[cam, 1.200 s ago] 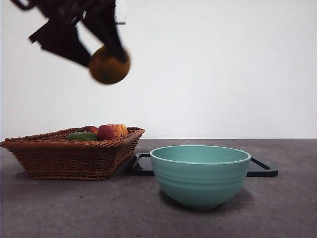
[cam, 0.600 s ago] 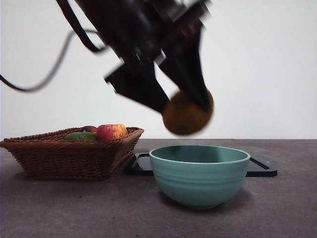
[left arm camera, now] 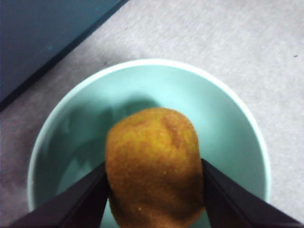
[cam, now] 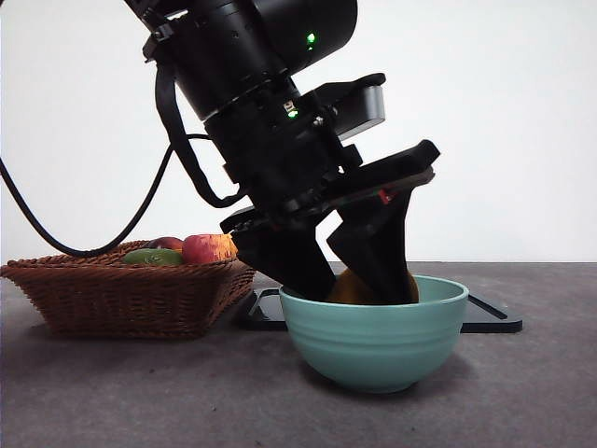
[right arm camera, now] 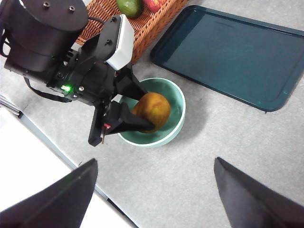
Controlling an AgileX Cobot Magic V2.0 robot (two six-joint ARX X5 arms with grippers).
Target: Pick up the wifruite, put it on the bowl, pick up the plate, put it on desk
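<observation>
My left gripper point(cam: 359, 280) is shut on the wifruite point(cam: 353, 289), a golden-brown oval fruit, and holds it low inside the teal-green bowl point(cam: 373, 341). In the left wrist view the wifruite point(left arm camera: 154, 166) sits between the two jaws above the bowl's floor point(left arm camera: 228, 118). I cannot tell whether it touches the bottom. The right wrist view shows the bowl point(right arm camera: 176, 124), the fruit point(right arm camera: 152, 110) and the left arm from high above. My right gripper point(right arm camera: 154, 161) is open, empty and far above the desk point(cam: 140, 392).
A dark teal flat tray point(cam: 494, 317) lies on the desk just behind the bowl; it also shows in the right wrist view point(right arm camera: 232, 52). A wicker basket point(cam: 121, 294) at the left holds a red-yellow apple point(cam: 210, 247) and a green fruit point(cam: 154, 256).
The left gripper has carried the wifruite from high above the basket to the right and down into the bowl. The bowl, tray and basket have not moved.
</observation>
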